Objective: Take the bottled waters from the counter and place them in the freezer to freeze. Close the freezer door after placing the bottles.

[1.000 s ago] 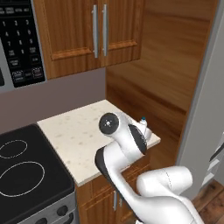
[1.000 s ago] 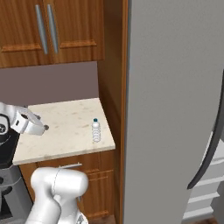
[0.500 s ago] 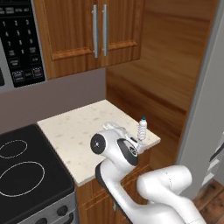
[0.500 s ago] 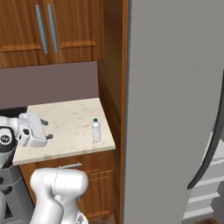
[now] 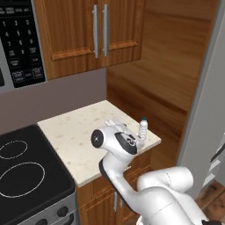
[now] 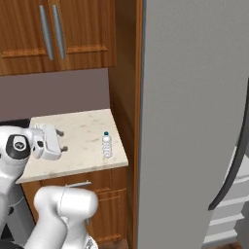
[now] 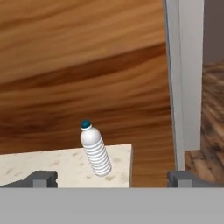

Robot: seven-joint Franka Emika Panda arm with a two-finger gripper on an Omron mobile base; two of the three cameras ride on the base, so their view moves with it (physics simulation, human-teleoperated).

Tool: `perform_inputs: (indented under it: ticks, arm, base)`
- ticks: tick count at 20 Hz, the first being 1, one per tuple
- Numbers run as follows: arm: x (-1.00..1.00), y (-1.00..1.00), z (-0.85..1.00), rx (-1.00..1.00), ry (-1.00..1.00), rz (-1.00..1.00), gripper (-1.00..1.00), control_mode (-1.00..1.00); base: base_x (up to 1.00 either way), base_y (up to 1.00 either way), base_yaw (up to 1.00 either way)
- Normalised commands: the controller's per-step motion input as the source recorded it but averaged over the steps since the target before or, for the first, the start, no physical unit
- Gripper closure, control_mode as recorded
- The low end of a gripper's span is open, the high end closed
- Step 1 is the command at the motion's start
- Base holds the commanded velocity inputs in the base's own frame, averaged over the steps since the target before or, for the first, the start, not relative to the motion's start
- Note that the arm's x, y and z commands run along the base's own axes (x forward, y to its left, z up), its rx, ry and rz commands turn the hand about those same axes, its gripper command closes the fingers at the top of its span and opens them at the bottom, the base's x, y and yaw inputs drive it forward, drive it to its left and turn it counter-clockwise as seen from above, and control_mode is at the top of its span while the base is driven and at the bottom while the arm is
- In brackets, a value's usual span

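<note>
One bottled water [image 6: 106, 145], a slim ribbed bottle with a blue cap, stands upright near the right front corner of the beige counter [image 6: 78, 160]. The left base view shows the bottle [image 5: 143, 127] just past my white hand. My gripper [image 6: 61, 140] is open and empty, level with the bottle and a short way to its left, fingers pointing at it. Seen from the hand, the bottle [image 7: 96, 151] stands ahead and slightly left of centre, between the fingertips [image 7: 41, 178] but farther off. The grey freezer door [image 6: 189, 121] stands open on the right, with white shelves [image 6: 228, 219] beyond its dark handle [image 6: 233, 168].
A black stovetop [image 5: 26, 171] adjoins the counter on the left, under a microwave [image 5: 22, 44]. Wooden wall cabinets [image 5: 96, 35] hang above, and a tall wooden side panel [image 5: 167, 79] closes the counter's right end. Wood floor [image 7: 210, 131] lies below the door.
My hand has turned and moved right over the counter toward the bottle. Its jaws have stayed open, and the bottle has not moved.
</note>
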Motion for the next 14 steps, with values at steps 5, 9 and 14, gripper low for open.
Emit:
perform_inputs:
  ticks: [5,9,14]
  arm:
    - [0.28,-0.01,0.00,0.00,0.05,-0.01,-1.00,-1.00]
    - [0.04,-0.10,-0.10,0.00,0.04,-0.04,-1.00,-1.00]
    - [0.12,-0.20,-0.26,0.00,0.02,-0.06,-1.00,-1.00]
  base:
    - [0.00,0.00,0.00]
    - [0.00,0.00,0.00]
    - [0.00,0.00,0.00]
